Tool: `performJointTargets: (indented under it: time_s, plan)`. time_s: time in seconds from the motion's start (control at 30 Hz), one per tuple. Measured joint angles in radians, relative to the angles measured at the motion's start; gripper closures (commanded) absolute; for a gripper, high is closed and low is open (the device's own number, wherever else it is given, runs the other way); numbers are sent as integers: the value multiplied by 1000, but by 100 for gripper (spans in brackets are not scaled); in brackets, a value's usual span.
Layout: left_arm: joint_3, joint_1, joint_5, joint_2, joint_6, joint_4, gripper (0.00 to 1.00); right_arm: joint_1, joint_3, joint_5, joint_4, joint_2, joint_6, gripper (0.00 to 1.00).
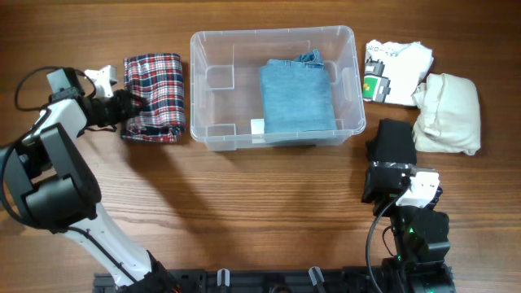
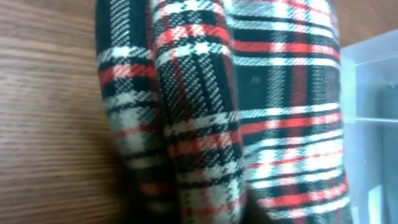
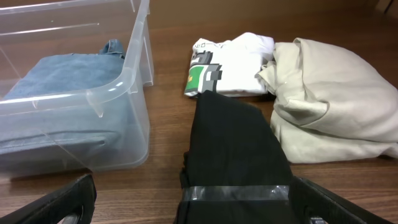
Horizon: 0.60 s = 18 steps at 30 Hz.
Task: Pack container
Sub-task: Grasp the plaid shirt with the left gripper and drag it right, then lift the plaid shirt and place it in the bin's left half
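The clear container (image 1: 277, 37) stands at the table's middle back, with folded blue jeans (image 1: 297, 98) inside. It also shows in the right wrist view (image 3: 118, 81) and the left wrist view (image 2: 373, 74). A folded red, black and white plaid garment (image 1: 159, 94) lies left of it. My left gripper (image 1: 128, 106) is at the plaid's left edge, and a raised fold of the plaid (image 2: 280, 93) sits between its dark, blurred fingers (image 2: 199, 211). My right gripper (image 1: 391, 175) is open wide, with a folded black garment (image 3: 236, 143) lying on the table below and ahead of its fingers (image 3: 199, 199).
A folded white printed T-shirt (image 1: 395, 65) and a cream garment (image 1: 448, 114) lie right of the container, behind the black garment (image 1: 396, 140). Both show in the right wrist view, T-shirt (image 3: 230, 62) and cream garment (image 3: 329, 106). The left arm's base stands at the front left.
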Motion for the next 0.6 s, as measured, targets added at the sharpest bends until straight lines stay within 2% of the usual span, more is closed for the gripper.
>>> performJointTargets:
  time_s: [0.13, 0.2, 0.27, 0.37, 0.47, 0.6]
  plan:
    - [4, 6, 18, -1, 0, -20, 96, 0, 0, 0, 0, 0, 0, 0]
    - [4, 22, 48, -8, 0, -73, 96, 0, 0, 0, 0, 0, 0, 0]
    - [16, 49, 60, -48, -11, -195, 96, 0, 0, 0, 0, 0, 0, 0]
    - [52, 85, 80, -238, -35, -319, 96, 0, 0, 0, 0, 0, 0, 0]
    - [88, 71, 90, -460, -96, -344, 96, 0, 0, 0, 0, 0, 0, 0]
    - [117, -54, 125, -715, -224, -339, 96, 0, 0, 0, 0, 0, 0, 0]
